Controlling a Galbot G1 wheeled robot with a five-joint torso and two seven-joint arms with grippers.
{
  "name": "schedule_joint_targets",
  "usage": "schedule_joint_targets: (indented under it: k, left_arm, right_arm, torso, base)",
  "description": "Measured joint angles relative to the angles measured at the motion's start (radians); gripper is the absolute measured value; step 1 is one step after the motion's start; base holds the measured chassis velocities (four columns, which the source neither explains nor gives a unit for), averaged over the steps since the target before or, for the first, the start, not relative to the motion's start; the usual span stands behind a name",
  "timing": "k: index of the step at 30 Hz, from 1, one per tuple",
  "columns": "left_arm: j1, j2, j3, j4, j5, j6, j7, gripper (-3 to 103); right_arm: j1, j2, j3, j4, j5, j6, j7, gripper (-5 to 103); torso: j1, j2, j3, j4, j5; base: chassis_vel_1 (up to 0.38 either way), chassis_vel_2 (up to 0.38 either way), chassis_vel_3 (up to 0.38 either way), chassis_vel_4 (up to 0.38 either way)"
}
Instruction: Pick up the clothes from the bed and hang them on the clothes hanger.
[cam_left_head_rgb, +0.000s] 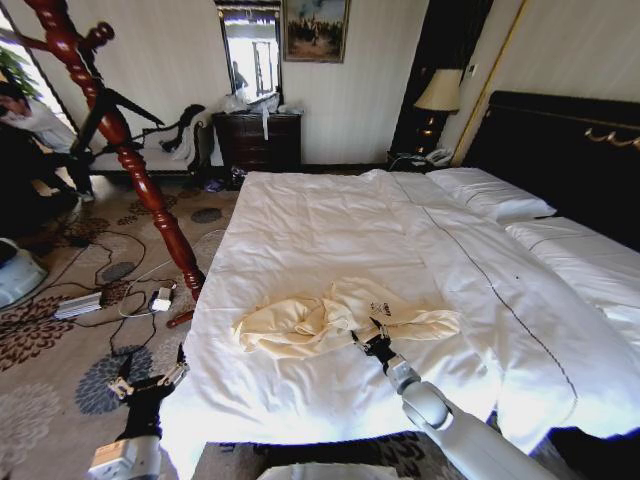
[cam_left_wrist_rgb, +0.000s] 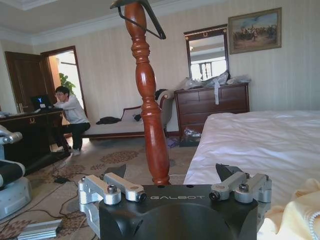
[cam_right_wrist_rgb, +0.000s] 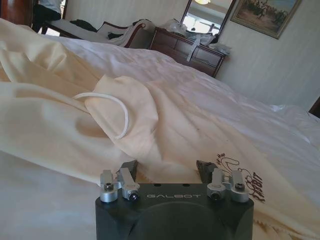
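Wrinkled white bed (cam_left_head_rgb: 330, 230), cream clothes (cam_left_head_rgb: 300, 325) touching spread right fingers (cam_right_wrist_rgb: 131, 168), left gripper (cam_left_head_rgb: 150, 385) spread beside bed

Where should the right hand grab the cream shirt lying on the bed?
Pinch the raised fold of the crumpled cream thin-fabric shirt directly ahead of the open right hand, coming low from the bed's foot; that ridge stands proud of the white duvet.
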Motion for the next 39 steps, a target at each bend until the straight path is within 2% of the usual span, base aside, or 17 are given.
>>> schedule_joint_targets:
  k: [4,7,9,10,12,13,17,20,23,25,26,28,29,31,32,35,39]
  left_arm:
    - [-0.004,0.006,0.000,0.007,-0.002,0.000,0.000,100]
    - [-0.005,0.007,0.001,0.008,-0.003,0.000,0.000,100]
    - [-0.006,0.011,0.001,0.008,-0.006,0.002,0.000,100]
    - [-0.006,0.011,0.001,0.008,-0.006,0.002,0.000,100]
    - [-0.006,0.016,0.000,0.008,-0.012,0.002,0.000,100]
    - [-0.006,0.017,-0.001,0.008,-0.014,0.002,-0.001,100]
    - [-0.008,0.027,-0.005,0.008,-0.027,0.005,-0.001,100]
    - [-0.012,0.034,-0.005,0.011,-0.033,0.009,-0.001,100]
    - [-0.028,0.062,-0.002,0.026,-0.055,0.010,0.002,100]
    - [-0.043,0.093,0.011,0.034,-0.100,0.001,0.030,100]
    - [-0.043,0.093,0.011,0.034,-0.100,0.001,0.030,100]
    - [-0.064,0.130,0.029,0.044,-0.152,-0.023,0.077,100]
    - [-0.072,0.142,0.035,0.047,-0.167,-0.030,0.093,100]
    - [-0.115,0.203,0.065,0.068,-0.220,-0.060,0.170,100]
    - [-0.115,0.203,0.065,0.068,-0.220,-0.060,0.170,100]
    - [-0.170,0.274,0.121,0.111,-0.233,-0.091,0.247,100]
    - [-0.217,0.326,0.196,0.154,-0.230,-0.105,0.273,100]
  right_arm:
    - [-0.022,-0.018,0.019,0.011,0.023,0.018,-0.003,47]
    - [-0.024,-0.020,0.021,0.015,0.042,0.025,-0.004,42]
    - [-0.021,-0.019,0.022,0.026,0.098,0.041,-0.009,31]
    - [-0.021,-0.019,0.022,0.026,0.098,0.041,-0.009,31]
    - [-0.017,-0.018,0.023,0.039,0.146,0.051,-0.018,20]
    - [-0.016,-0.020,0.024,0.046,0.169,0.055,-0.023,20]
    - [-0.017,-0.052,0.030,0.086,0.269,0.092,-0.070,4]
    - [-0.018,-0.085,0.039,0.115,0.332,0.129,-0.128,2]
    - [0.002,-0.147,0.069,0.169,0.444,0.166,-0.209,2]
    - [0.046,-0.190,0.097,0.204,0.517,0.182,-0.251,2]
    - [0.046,-0.190,0.097,0.204,0.517,0.182,-0.251,2]
    - [0.095,-0.240,0.129,0.240,0.601,0.189,-0.273,2]
    - [0.109,-0.255,0.141,0.252,0.626,0.189,-0.275,2]
    - [0.162,-0.326,0.203,0.298,0.718,0.180,-0.268,2]
    - [0.162,-0.326,0.203,0.298,0.718,0.180,-0.268,2]
    - [0.185,-0.415,0.284,0.336,0.788,0.167,-0.238,2]
    - [0.158,-0.504,0.389,0.362,0.829,0.162,-0.220,2]
  torso:
    - [0.000,0.000,0.000,-0.0001,-0.0001]
    - [0.000,0.000,0.000,-0.0001,0.0000]
    - [0.000,0.000,0.000,-0.0001,0.0001]
    - [0.000,0.000,0.000,-0.0001,0.0001]
    - [0.000,0.000,0.000,0.0000,0.0000]
    - [0.000,0.000,0.000,0.0002,0.0001]
    - [0.000,0.000,0.000,0.0000,0.0001]
    - [0.000,0.000,0.000,0.0000,0.0001]
    - [0.000,0.000,0.000,-0.0001,0.0001]
    - [0.000,0.000,0.000,0.0001,0.0001]
    - [0.000,0.000,0.000,0.0001,0.0001]
    - [0.000,0.000,0.000,0.0004,-0.0001]
    - [0.000,0.000,0.000,0.0001,0.0000]
    - [0.000,0.000,0.000,0.0001,0.0000]
    - [0.000,0.000,0.000,0.0001,0.0000]
    - [0.000,0.000,0.000,-0.0001,0.0000]
    - [0.000,0.000,0.000,-0.0002,0.0003]
  base:
    - [0.000,0.000,0.000,0.000]
    - [0.000,0.000,0.000,0.000]
    - [0.000,0.000,0.000,0.000]
    - [0.000,0.000,0.000,0.000]
    - [0.000,0.000,0.000,0.000]
    - [0.000,0.000,0.000,0.000]
    - [0.000,0.000,0.000,0.000]
    - [0.000,0.000,0.000,0.000]
    - [0.000,0.000,0.000,0.000]
    - [0.000,0.000,0.000,0.000]
    - [0.000,0.000,0.000,0.000]
    - [0.000,0.000,0.000,0.000]
    - [0.000,0.000,0.000,0.000]
    - [0.000,0.000,0.000,0.000]
    - [0.000,0.000,0.000,0.000]
    - [0.000,0.000,0.000,0.000]
    - [0.000,0.000,0.000,0.000]
